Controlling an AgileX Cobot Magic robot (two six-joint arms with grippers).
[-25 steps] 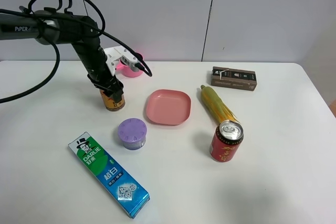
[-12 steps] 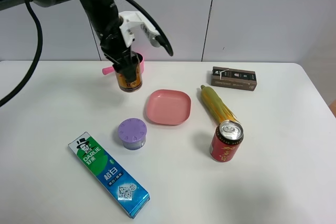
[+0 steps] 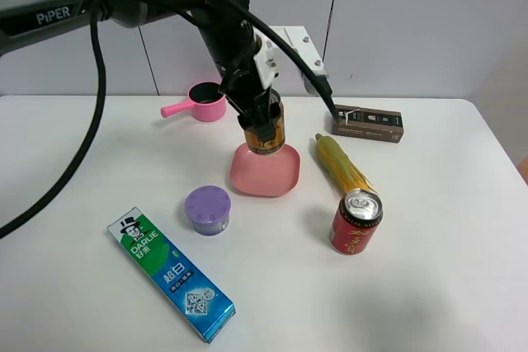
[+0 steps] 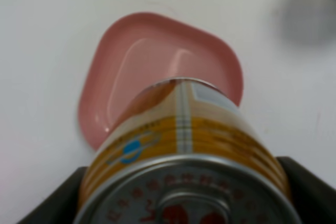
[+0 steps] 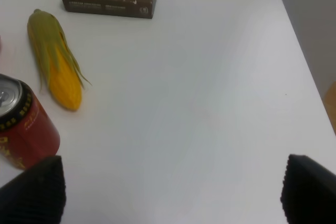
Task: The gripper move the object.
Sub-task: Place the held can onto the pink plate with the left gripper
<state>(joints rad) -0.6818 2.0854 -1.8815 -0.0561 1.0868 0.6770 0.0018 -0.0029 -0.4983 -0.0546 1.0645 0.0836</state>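
The small gold-and-orange can (image 3: 266, 133) hangs in my left gripper (image 3: 262, 123), whose black jaws are shut on its sides. It is held upright just above the pink plate (image 3: 268, 177). In the left wrist view the can (image 4: 184, 140) fills the lower frame between the gripper's (image 4: 181, 200) two fingers, with the pink plate (image 4: 147, 51) below it. My right gripper (image 5: 170, 190) is open and empty over bare table; it does not show in the exterior high view.
A larger red can (image 3: 355, 222) stands right of the plate, with a corn cob (image 3: 340, 162) and a brown box (image 3: 368, 123) behind it. A purple-lidded tub (image 3: 208, 209), a toothpaste box (image 3: 171, 274) and a pink scoop cup (image 3: 204, 105) lie to the left.
My left gripper has lifted the gold can off the table at the left and carried it right, past the pink scoop cup, to above the pink plate.
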